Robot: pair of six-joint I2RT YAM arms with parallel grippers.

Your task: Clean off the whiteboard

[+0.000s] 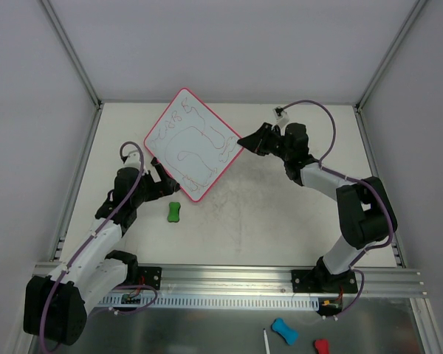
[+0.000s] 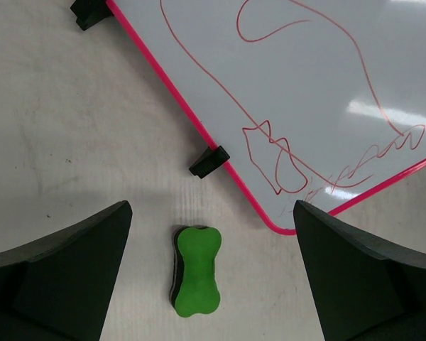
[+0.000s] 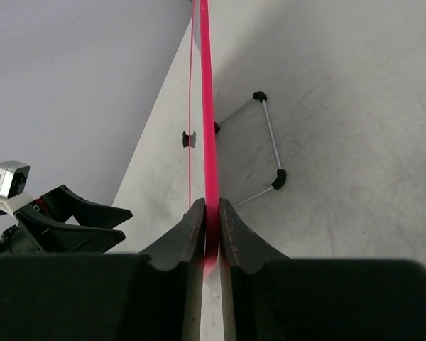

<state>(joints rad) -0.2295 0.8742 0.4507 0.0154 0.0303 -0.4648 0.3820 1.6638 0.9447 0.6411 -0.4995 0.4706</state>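
Right wrist view has my right gripper (image 3: 211, 217) clamped on the pink rim of the whiteboard (image 3: 206, 106), which is tilted up off the table (image 1: 295, 214) with its red scribbles (image 2: 270, 153) all unerased, while my left gripper (image 2: 213, 213) gapes over the untouched green eraser (image 2: 197, 270).

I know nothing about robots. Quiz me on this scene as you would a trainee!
1. Fill in: the eraser by the left gripper is ___ in colour.
2. True or false: the left gripper is shut on the eraser.
3. The right gripper clamps: A) the whiteboard rim, B) a cup, C) nothing.

Key: 1 green; 2 false, its jaws are wide open; 3 A.
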